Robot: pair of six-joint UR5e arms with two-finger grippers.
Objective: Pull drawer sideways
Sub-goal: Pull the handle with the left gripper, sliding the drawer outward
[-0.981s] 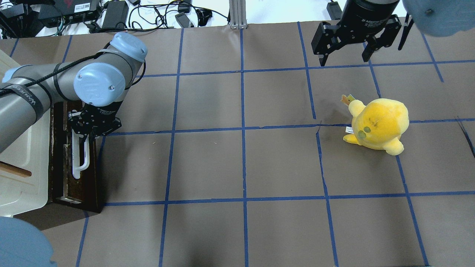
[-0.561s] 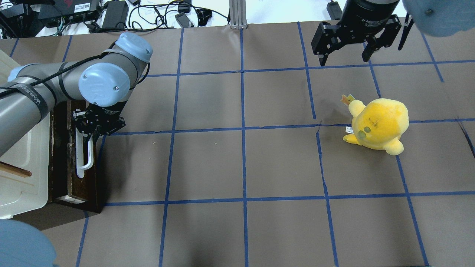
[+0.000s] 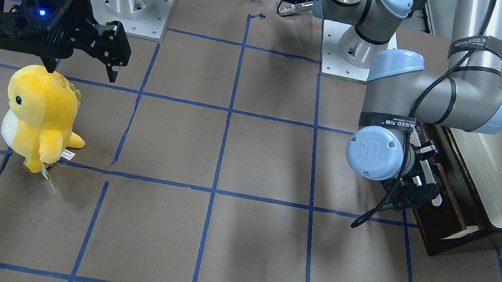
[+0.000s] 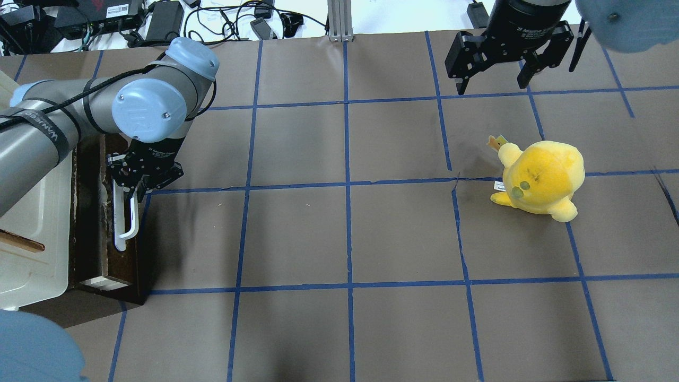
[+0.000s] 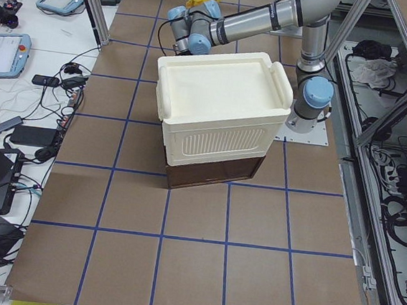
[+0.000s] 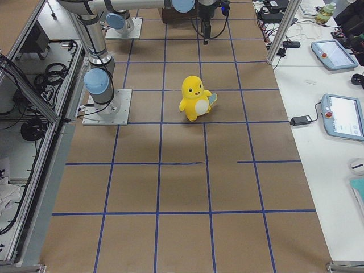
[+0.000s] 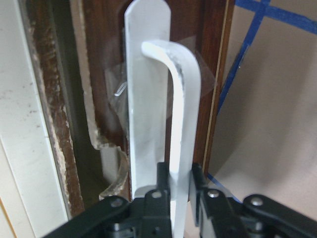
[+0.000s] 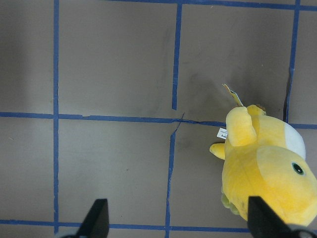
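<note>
The dark brown drawer (image 4: 95,233) sticks out a little from under the cream-white cabinet (image 4: 32,228) at the table's left edge. Its long white bar handle (image 4: 126,220) faces the table. My left gripper (image 4: 135,188) is shut on the upper part of that handle. In the left wrist view the fingers (image 7: 162,179) pinch the white bar (image 7: 181,114) from both sides. In the front view the gripper (image 3: 420,190) sits at the drawer front (image 3: 443,221). My right gripper (image 4: 493,79) hangs open and empty at the far right.
A yellow plush toy (image 4: 541,178) stands on the right half of the table, below the right gripper (image 3: 82,70); it also shows in the right wrist view (image 8: 267,168). Brown table paper with a blue tape grid (image 4: 347,183) covers the table. Cables and power bricks (image 4: 159,21) lie beyond the far edge.
My left gripper has moved a little to the right, away from the cabinet, with the handle in it, and the drawer has slid out slightly. The right arm has not moved.
</note>
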